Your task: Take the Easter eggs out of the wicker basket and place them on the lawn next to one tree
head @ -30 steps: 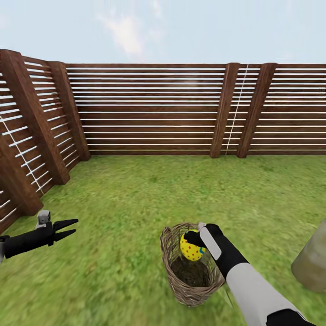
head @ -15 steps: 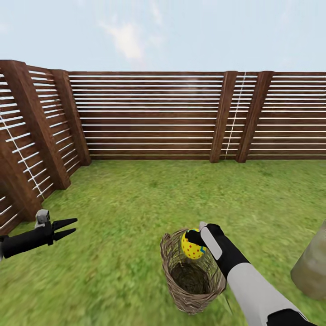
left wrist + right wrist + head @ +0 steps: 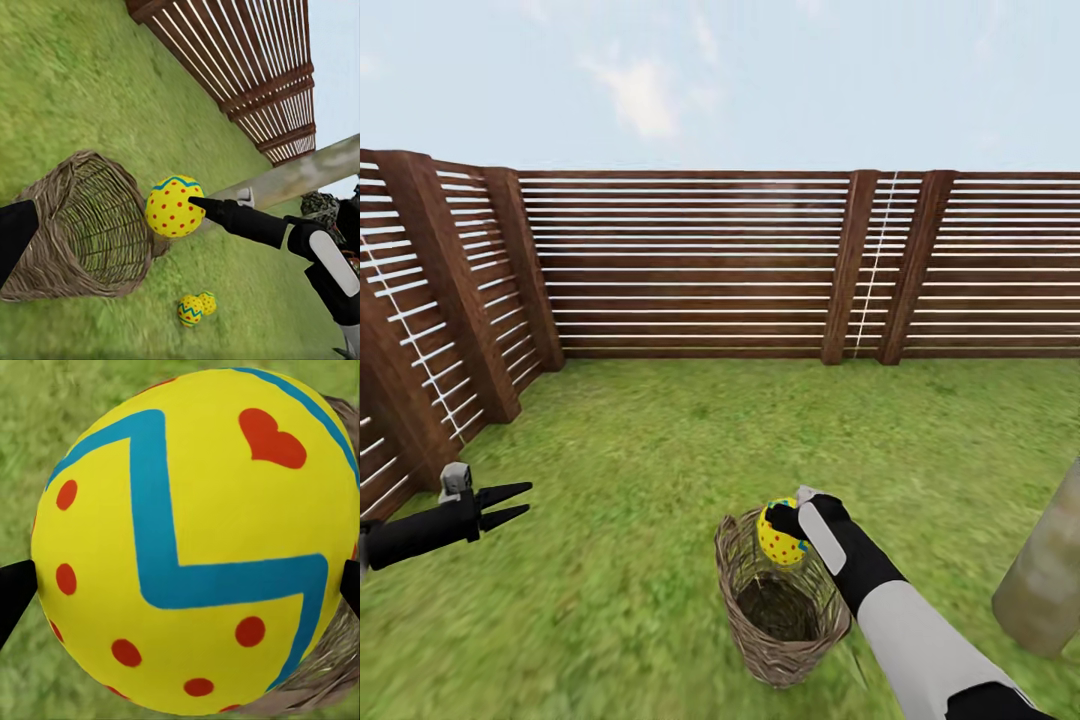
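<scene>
Egg (image 3: 780, 534) hangs just above the wicker basket (image 3: 775, 612) rim, pinched at its flanks by the right gripper (image 3: 788, 522); its long axis is hard to judge. Two more eggs (image 3: 195, 307) lie touching on the lawn (image 3: 660, 480) near the tree trunk (image 3: 1045, 570). The left gripper (image 3: 510, 505) hovers well apart, fingers spread.

The egg (image 3: 191, 547) is yellow with red dots and a blue-green zigzag band. The basket (image 3: 775, 620) is brown open weave, the lawn (image 3: 690, 450) mottled green, the fence (image 3: 690, 265) dark brown slats.
</scene>
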Motion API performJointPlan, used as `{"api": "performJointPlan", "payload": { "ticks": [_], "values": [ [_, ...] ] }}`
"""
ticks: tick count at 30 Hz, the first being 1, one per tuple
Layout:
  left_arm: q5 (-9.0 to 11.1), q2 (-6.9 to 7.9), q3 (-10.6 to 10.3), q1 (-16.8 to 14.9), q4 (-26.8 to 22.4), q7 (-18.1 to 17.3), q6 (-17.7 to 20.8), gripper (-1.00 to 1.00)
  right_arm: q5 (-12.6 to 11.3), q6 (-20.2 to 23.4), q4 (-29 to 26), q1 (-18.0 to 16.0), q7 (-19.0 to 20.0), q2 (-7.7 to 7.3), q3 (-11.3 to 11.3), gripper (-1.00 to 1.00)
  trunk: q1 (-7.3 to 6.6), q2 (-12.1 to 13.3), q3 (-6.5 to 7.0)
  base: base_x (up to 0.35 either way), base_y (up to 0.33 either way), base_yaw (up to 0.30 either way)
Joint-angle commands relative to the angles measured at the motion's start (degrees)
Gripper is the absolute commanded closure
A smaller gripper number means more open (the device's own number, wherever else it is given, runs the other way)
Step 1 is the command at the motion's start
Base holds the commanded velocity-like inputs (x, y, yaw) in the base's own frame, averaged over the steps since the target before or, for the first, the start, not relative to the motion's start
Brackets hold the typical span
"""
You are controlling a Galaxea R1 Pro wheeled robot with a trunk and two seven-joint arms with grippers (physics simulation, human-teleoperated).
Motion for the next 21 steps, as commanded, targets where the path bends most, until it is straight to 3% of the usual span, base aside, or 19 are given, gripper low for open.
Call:
{"api": "performJointPlan", "payload": {
  "ticks": [1,5,12,21],
  "values": [
    [0.1,-0.02,-0.1,0.0,0.0,-0.1,0.5,-1.0,-0.5,-0.2,-0.1,0.0,-0.6,-0.01,0.3,1.0,-0.23,0.4,0.13,-0.004,0.0,0.0],
    [0.1,0.0,0.0,0.0,0.0,-0.1,0.5,-1.0,-0.8,-0.6,-0.1,0.0,-0.3,0.09,0.2,1.0,-1.11,2.0,0.85,-0.131,0.022,0.0],
    [0.2,0.07,0.1,0.0,0.0,-0.1,0.5,-1.0,-0.7,-0.7,-0.2,0.0,4.9,-0.13,-0.3,1.0,-2.65,4.8,2.12,-0.112,0.003,-0.006],
    [0.2,0.09,0.2,0.0,0.0,-0.1,0.5,-1.0,-0.7,-0.9,-0.2,0.0,7.0,-0.21,-0.3,1.0,-4.63,8.4,4.17,-0.032,0.0,-0.19]
  ]
}}
